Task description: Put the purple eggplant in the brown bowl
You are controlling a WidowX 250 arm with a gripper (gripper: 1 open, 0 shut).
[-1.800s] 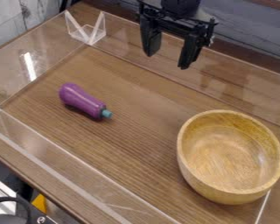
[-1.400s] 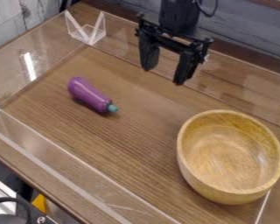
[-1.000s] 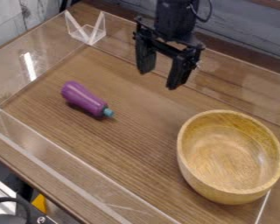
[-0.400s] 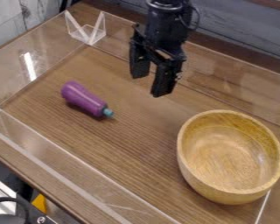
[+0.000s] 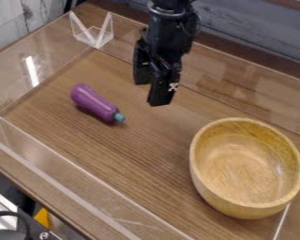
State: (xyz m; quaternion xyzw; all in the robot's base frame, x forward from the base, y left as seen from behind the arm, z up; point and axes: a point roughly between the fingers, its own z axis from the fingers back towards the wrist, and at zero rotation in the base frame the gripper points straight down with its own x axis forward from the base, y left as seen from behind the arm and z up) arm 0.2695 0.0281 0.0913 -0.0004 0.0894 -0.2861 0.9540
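The purple eggplant (image 5: 95, 103) lies on the wooden tabletop at left of centre, its teal stem cap pointing right and toward the front. The brown bowl (image 5: 244, 201) sits at the front right, wide, shallow and empty. My gripper (image 5: 149, 86) hangs from the black arm above the table's middle, up and to the right of the eggplant and apart from it. Its two black fingers (image 5: 161, 92) stand open with nothing between them.
Clear acrylic walls (image 5: 65, 183) fence the wooden table (image 5: 140, 155) along the left, front and back. A clear angled stand (image 5: 90, 30) sits at the back left corner. Grey planks run behind the table.
The arm has swung left and down from the back of the table toward the eggplant, turning its fingers. The gripper stayed open. The bowl has not moved.
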